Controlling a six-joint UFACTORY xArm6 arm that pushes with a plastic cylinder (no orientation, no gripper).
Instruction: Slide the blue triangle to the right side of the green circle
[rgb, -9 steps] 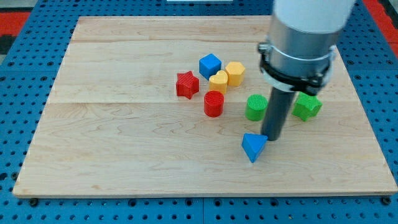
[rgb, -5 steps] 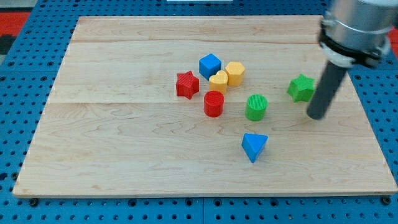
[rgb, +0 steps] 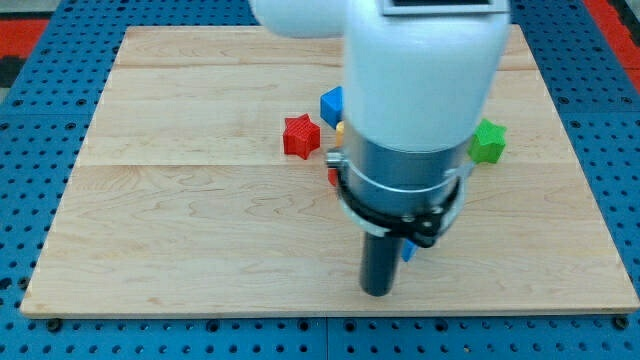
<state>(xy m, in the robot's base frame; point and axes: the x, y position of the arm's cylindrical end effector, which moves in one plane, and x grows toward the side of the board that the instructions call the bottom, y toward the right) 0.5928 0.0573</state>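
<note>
My tip (rgb: 377, 292) rests on the board near its bottom edge, just left of and below where the blue triangle lies. Only a small blue sliver of the triangle (rgb: 408, 251) shows beside the rod; the arm's body hides the rest. The green circle is fully hidden behind the arm. I cannot tell whether the tip touches the triangle.
A red star (rgb: 300, 135) lies left of the arm. A corner of a blue cube (rgb: 330, 102) shows above it. A green star-like block (rgb: 487, 142) lies at the arm's right. A sliver of the red cylinder (rgb: 331, 176) shows. The wooden board (rgb: 180, 200) sits on a blue pegboard.
The arm swung from the right side of the board to the bottom centre. It now covers the green circle, the yellow blocks and most of the blue triangle. The visible blocks have not moved.
</note>
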